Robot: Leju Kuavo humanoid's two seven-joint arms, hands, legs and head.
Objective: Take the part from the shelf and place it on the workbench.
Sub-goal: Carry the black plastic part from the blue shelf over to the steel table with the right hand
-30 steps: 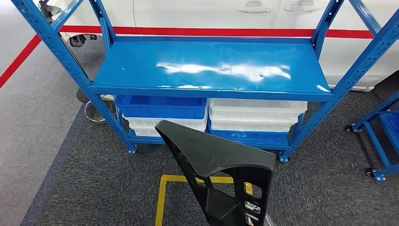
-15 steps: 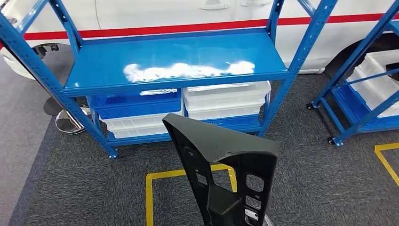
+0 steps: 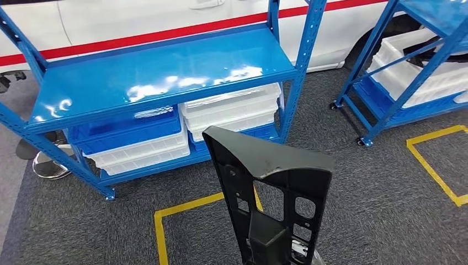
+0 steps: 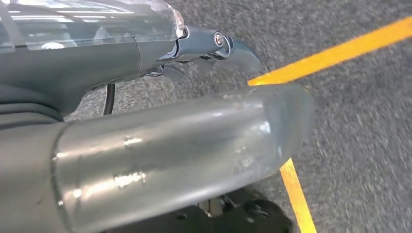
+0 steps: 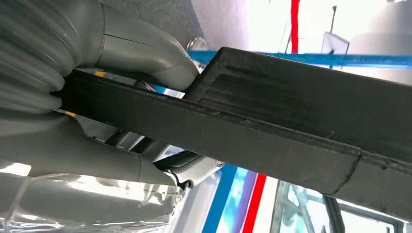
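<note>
The black plastic part [image 3: 270, 165], a triangular panel with several cut-outs, stands upright low in the middle of the head view, in front of the blue shelf [image 3: 154, 77]. My right hand [image 5: 58, 141] grips its lower end, with the thumb over one face and the fingers under the other; the part [image 5: 291, 126] runs on away from the wrist. Beneath the part in the head view a bit of that hand [image 3: 301, 255] shows. My left hand [image 4: 160, 145] hangs above the grey carpet with its fingers [image 4: 218, 46] stretched out and nothing in it.
The shelf's top board is bare; blue [image 3: 127, 132] and white bins [image 3: 232, 110] sit under it. A second blue rack on wheels [image 3: 386, 83] with white bins stands to the right. Yellow floor lines [image 3: 160, 232] mark squares on the carpet. A white car [image 3: 138, 22] is behind.
The whole picture has slid to the left, so the camera has turned right; more of the second rack has come into view. The part stays in my right hand.
</note>
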